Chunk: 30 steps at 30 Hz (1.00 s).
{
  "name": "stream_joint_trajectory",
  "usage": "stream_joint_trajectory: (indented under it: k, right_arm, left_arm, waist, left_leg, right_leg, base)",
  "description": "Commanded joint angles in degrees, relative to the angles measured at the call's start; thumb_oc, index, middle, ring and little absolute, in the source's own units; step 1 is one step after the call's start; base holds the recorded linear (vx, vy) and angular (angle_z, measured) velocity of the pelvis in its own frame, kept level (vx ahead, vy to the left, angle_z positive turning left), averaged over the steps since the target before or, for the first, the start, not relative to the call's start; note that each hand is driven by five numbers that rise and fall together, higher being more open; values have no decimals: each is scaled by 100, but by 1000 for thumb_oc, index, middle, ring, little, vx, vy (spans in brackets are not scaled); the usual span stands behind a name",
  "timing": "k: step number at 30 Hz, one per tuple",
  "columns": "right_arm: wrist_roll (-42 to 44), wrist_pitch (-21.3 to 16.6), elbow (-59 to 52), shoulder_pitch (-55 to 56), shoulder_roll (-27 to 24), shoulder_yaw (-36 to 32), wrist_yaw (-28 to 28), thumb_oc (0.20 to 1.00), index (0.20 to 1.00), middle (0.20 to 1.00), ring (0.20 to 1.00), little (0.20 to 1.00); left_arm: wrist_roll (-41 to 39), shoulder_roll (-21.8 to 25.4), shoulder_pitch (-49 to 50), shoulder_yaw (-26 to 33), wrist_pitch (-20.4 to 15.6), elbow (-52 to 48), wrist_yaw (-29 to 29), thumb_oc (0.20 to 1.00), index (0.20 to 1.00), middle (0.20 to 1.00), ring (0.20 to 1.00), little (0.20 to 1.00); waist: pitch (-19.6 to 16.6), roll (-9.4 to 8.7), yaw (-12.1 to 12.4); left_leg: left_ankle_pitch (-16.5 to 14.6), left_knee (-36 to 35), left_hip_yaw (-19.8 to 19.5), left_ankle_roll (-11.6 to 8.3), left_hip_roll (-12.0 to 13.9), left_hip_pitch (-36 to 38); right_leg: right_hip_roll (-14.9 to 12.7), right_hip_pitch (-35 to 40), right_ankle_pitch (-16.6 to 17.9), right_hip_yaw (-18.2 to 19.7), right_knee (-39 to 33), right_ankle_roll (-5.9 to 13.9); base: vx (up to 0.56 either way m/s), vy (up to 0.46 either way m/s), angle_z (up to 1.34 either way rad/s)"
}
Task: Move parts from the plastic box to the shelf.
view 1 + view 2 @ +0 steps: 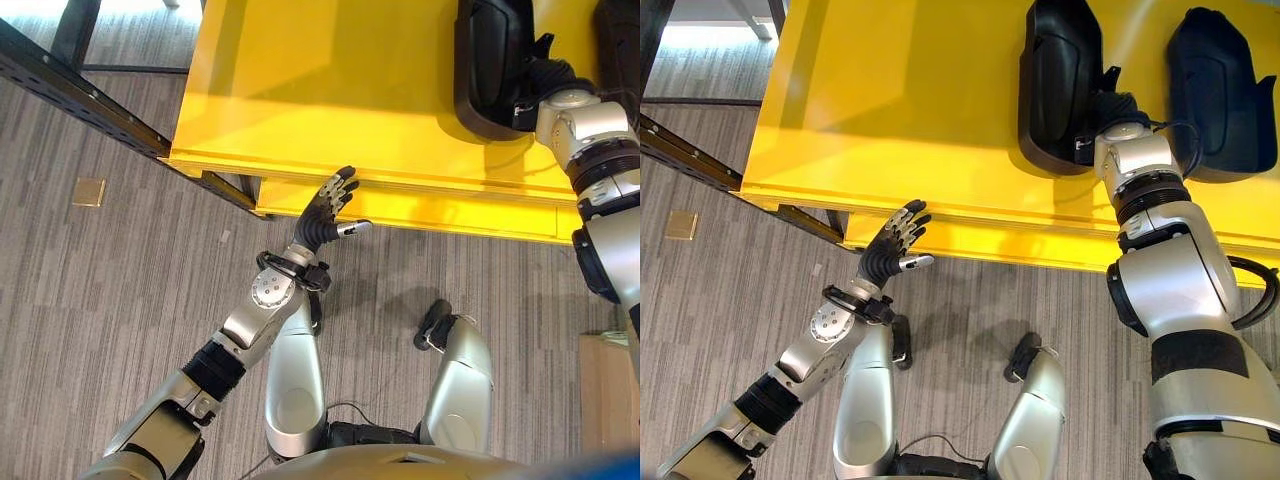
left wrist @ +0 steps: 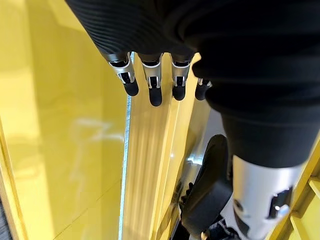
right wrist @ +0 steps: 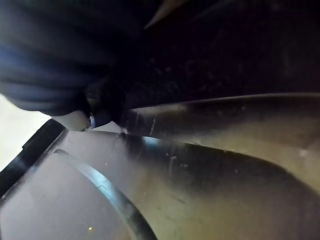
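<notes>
A yellow shelf spreads across the top of the eye views. Two black moulded parts lie on it: one nearer the middle and another to its right. My right hand reaches onto the shelf and grips the right side of the nearer part, whose dark surface shows very close in the right wrist view. Its fingers are hidden against the part. My left hand hovers at the shelf's front edge, open and holding nothing, its straight fingers over the yellow surface.
A dark metal frame rail runs diagonally at the upper left, beside the shelf. A small tan square lies on the grey carpet. A cardboard box stands at the right edge.
</notes>
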Motion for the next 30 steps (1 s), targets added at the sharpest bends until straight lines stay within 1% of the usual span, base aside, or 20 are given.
stream_joint_trajectory:
  k: [1, 5, 6, 7, 11, 14, 17, 20, 22, 24, 25, 26, 27, 28, 30]
  right_arm:
    - [384, -275, 53, -385, 44, -105, -391, 200, 200, 200, 200, 200]
    - [189, -335, 60, -323, 50, -202, -476, 200, 200, 200, 200, 200]
    - [78, -335, 59, -311, 47, -211, -438, 200, 200, 200, 200, 200]
    - [-331, -386, 50, -274, 36, -172, -444, 200, 200, 200, 200, 200]
    - [-603, -394, 60, -269, 20, -45, -456, 200, 200, 200, 200, 200]
    - [-1055, -280, 121, -383, 14, 138, -542, 200, 200, 200, 200, 200]
    - [-1123, -212, 146, -426, -17, 216, -528, 200, 200, 200, 200, 200]
    - [-1631, -116, 159, -444, -51, 321, -493, 200, 200, 200, 200, 200]
    - [-1552, -27, 163, -448, -59, 415, -483, 200, 200, 200, 200, 200]
    - [-1740, 23, 173, -447, -72, 472, -565, 200, 200, 200, 200, 200]
    - [-1711, 29, 188, -445, -75, 496, -609, 351, 351, 351, 351, 351]
    - [-1584, 60, 194, -447, -71, 507, -608, 539, 539, 539, 539, 539]
    - [-1615, 70, 199, -446, -67, 495, -639, 1000, 1000, 1000, 1000, 1000]
    - [-1709, 76, 199, -443, -66, 494, -630, 1000, 1000, 1000, 1000, 1000]
    - [-1515, 119, 200, -412, -76, 489, -653, 1000, 1000, 1000, 1000, 1000]
  left_arm:
    - [-215, -43, 130, -282, -227, -581, 135, 1000, 1000, 1000, 1000, 1000]
    - [-255, -24, 123, -264, -211, -618, 186, 1000, 1000, 1000, 1000, 1000]
    - [-273, -13, 125, -265, -214, -624, 202, 1000, 1000, 1000, 1000, 1000]
    - [-313, -11, 145, -253, -246, -618, 181, 1000, 1000, 1000, 1000, 1000]
    - [-338, 3, 168, -297, -292, -585, 197, 1000, 1000, 1000, 1000, 1000]
    - [-379, 50, 163, -331, -325, -573, 185, 1000, 1000, 1000, 1000, 1000]
    - [-370, 58, 173, -345, -342, -553, 173, 1000, 1000, 1000, 1000, 1000]
    - [-395, 88, 192, -348, -362, -547, 144, 1000, 1000, 1000, 1000, 1000]
    - [-386, 91, 205, -374, -398, -543, 150, 1000, 1000, 1000, 1000, 1000]
    - [-380, 95, 221, -395, -436, -531, 151, 1000, 1000, 1000, 1000, 1000]
    - [-378, 91, 222, -406, -452, -528, 158, 1000, 1000, 1000, 1000, 1000]
    - [-389, 96, 217, -414, -467, -523, 155, 1000, 1000, 1000, 1000, 1000]
    - [-392, 105, 216, -416, -470, -528, 156, 1000, 1000, 1000, 1000, 1000]
    - [-391, 107, 218, -415, -471, -530, 156, 1000, 1000, 1000, 1000, 1000]
    - [-397, 115, 248, -421, -490, -529, 148, 1000, 1000, 1000, 1000, 1000]
  waist:
    - [-136, 295, 112]
    - [-136, 322, 116]
    - [-136, 325, 118]
    - [-136, 337, 128]
    - [-136, 343, 138]
    - [-136, 353, 161]
    - [-136, 348, 172]
    - [-136, 350, 184]
    - [-136, 353, 186]
    - [-136, 352, 186]
    - [-136, 352, 184]
    - [-136, 356, 182]
    - [-136, 358, 180]
    - [-136, 359, 180]
    - [-136, 363, 180]
  left_leg:
    - [145, -512, 159, 122, -262, 169]
    - [176, -565, 154, 109, -288, 169]
    - [179, -574, 150, 108, -295, 167]
    - [193, -612, 146, 117, -308, 176]
    - [217, -625, 145, 125, -303, 186]
    - [220, -588, 137, 133, -298, 151]
    - [224, -582, 136, 129, -298, 146]
    - [235, -607, 140, 135, -302, 162]
    - [244, -604, 139, 138, -295, 148]
    - [260, -615, 143, 139, -281, 145]
    - [272, -622, 143, 139, -272, 139]
    - [283, -628, 145, 136, -261, 132]
    - [288, -639, 145, 133, -259, 134]
    - [291, -643, 146, 133, -258, 135]
    - [313, -671, 156, 129, -245, 145]
  right_leg:
    - [305, -227, -787, -167, 1220, -220]
    - [306, -214, -802, -180, 1213, -224]
    - [307, -212, -805, -181, 1211, -222]
    - [301, -208, -811, -193, 1214, -226]
    - [290, -176, -812, -226, 1220, -239]
    - [287, -186, -820, -252, 1251, -250]
    - [286, -170, -812, -266, 1240, -248]
    - [283, -147, -804, -278, 1217, -248]
    - [281, -153, -795, -282, 1214, -251]
    - [281, -148, -782, -289, 1198, -252]
    - [282, -151, -778, -289, 1194, -251]
    - [283, -156, -774, -287, 1190, -250]
    - [287, -156, -774, -286, 1184, -248]
    - [288, -155, -772, -286, 1180, -248]
    - [287, -142, -761, -294, 1159, -245]
  base:
    - [55, 54, 1]
    - [20, 17, 0]
    - [31, 22, 2]
    - [0, 0, 0]
    - [26, 2, 1]
    - [0, 0, 0]
    - [0, 0, 0]
    - [0, 0, 0]
    - [0, 0, 0]
    - [0, 0, 0]
    - [0, 0, 0]
    - [0, 0, 0]
    - [0, 0, 0]
    - [0, 0, 0]
    - [0, 0, 0]
